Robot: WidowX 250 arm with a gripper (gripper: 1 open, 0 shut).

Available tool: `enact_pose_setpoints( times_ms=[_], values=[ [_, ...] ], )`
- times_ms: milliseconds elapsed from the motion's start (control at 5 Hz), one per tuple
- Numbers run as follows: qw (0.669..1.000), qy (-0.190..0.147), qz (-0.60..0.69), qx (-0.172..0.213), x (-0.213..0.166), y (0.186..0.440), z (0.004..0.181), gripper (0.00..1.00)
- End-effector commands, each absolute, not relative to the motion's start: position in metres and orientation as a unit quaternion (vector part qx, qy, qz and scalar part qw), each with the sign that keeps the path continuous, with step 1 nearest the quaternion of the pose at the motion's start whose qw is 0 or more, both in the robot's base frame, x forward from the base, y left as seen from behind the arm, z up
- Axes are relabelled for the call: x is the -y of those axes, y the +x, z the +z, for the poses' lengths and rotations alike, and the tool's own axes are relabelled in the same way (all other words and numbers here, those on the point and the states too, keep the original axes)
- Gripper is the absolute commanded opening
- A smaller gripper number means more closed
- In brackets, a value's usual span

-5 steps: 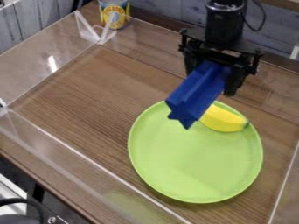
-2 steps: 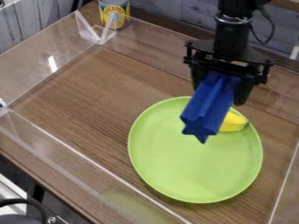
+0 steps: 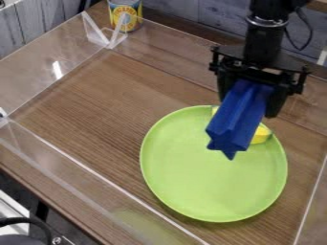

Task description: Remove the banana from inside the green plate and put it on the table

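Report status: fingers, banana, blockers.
Gripper above the green plate, fingers in blue covers, open or shut unclear. Banana on plate's far edge, mostly hidden behind them. Not grasped that I can see.

black cylindrical arm (image 3: 269, 24), black boxy gripper (image 3: 259, 91) with wide crossbar, blue ridged finger covers, dark cable at side

walls: clear acrylic panels (image 3: 52, 72) | beyond far wall: yellow can (image 3: 122, 13)

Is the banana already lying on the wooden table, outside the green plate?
No, the banana lies inside the green plate, partly hidden behind the blue block.
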State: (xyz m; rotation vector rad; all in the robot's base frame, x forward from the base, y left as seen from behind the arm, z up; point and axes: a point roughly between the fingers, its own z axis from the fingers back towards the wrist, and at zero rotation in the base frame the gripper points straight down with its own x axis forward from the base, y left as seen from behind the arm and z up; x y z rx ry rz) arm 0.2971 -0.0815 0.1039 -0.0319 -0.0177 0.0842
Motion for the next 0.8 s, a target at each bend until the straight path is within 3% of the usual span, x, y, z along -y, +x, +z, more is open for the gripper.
enact_pose_setpoints(
  times_ms=[0,200,400,600],
  values=[
    [0.997,-0.024,0.056,0.047,0.075,0.31,0.135,0.0],
    [0.996,-0.023,0.064,0.051,0.062,0.315,0.152,0.0],
    [0.996,-0.023,0.06,0.056,0.035,0.311,0.156,0.0],
    [0.996,-0.022,0.064,0.063,-0.01,0.314,0.148,1.0]
  ],
)
